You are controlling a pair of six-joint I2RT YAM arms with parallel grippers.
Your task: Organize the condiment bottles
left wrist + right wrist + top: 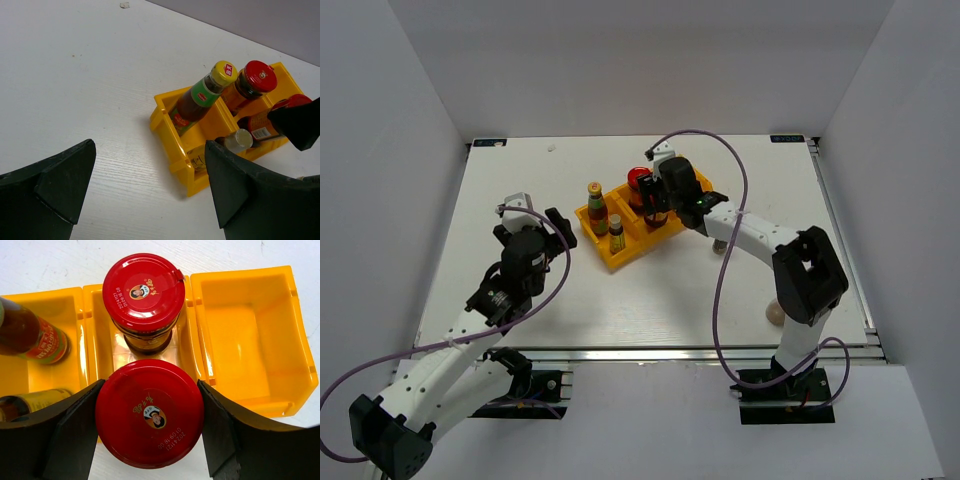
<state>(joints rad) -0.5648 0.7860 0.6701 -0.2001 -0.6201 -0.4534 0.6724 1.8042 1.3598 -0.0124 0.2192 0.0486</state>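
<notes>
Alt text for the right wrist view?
Two black fingers clamp a red-lidded jar over the near end of the middle compartment of a yellow tray, a second red-lidded jar just behind it. Two bottles sit in the left compartment; the right holds nothing.

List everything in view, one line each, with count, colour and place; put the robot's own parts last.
Three-compartment plastic tray: one, yellow, mid-table.
Red-lidded dark jars: two; far jar stands in the middle compartment, near jar is gripped just before it.
Sauce bottle: one, yellow cap, green neck band, red label, compartment nearest the left arm.
Slim small bottle: one, yellowish, same compartment.
Small round object: one, beige, on the table beside the right arm; unidentifiable.
Table: one, white.
Left gripper: one, black, open, short of the tray.
Right gripper: one, black, shut on the near jar.
</notes>
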